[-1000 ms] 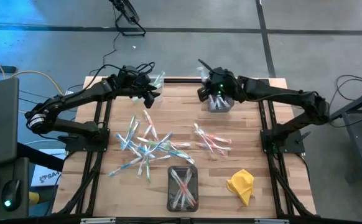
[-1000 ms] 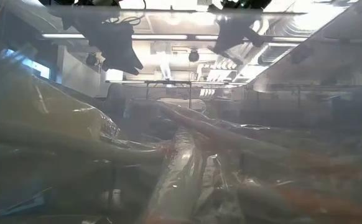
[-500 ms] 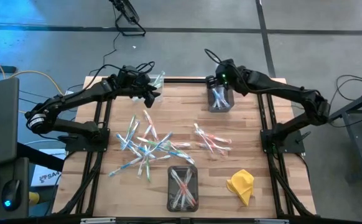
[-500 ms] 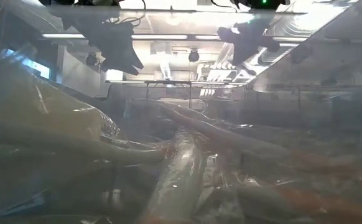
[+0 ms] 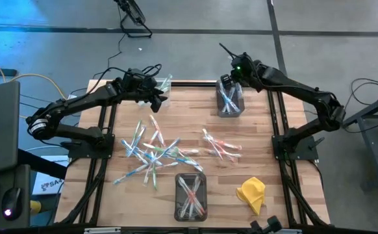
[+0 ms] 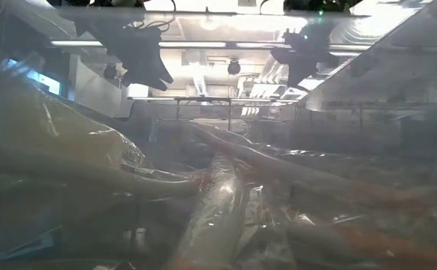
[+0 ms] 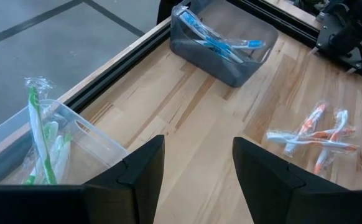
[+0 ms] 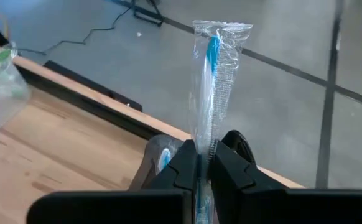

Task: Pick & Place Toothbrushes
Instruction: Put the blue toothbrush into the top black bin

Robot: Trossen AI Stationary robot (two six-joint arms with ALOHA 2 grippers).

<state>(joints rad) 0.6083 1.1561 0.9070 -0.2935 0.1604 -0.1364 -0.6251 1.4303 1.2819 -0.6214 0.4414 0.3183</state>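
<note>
The wooden butcher-block table (image 5: 260, 130) carries all task items. The right arm reaches from the right edge toward the far edge, elbow bent. The right gripper (image 8: 199, 163) hangs above the dark rectangular plastic bin (image 5: 229, 103) at the far edge, right of centre. Its fingers (image 8: 181, 165) are pressed together on a blue-accented toothbrush in a clear wrapper (image 8: 211, 87), which stands upright out of the fingertips. More blue toothbrushes lie inside that bin.

The left arm extends from the left edge to the far-left corner. The left gripper (image 7: 196, 171) is raised there, fingers (image 7: 140, 171) spread apart with nothing between them. It is just beside the clear rectangular plastic bin (image 7: 75, 134) at the far-left corner, which holds green-accented toothbrushes (image 7: 41, 140).

A loose heap of wrapped white toothbrushes (image 5: 151, 151) lies left of the table centre. A smaller cluster of pink-red-accented toothbrushes (image 5: 220, 147) lies right of centre. A second dark rectangular bin (image 5: 191, 195) at the near edge holds further toothbrushes. A crumpled yellow cloth (image 5: 252, 194) lies near the near-right corner.
</note>
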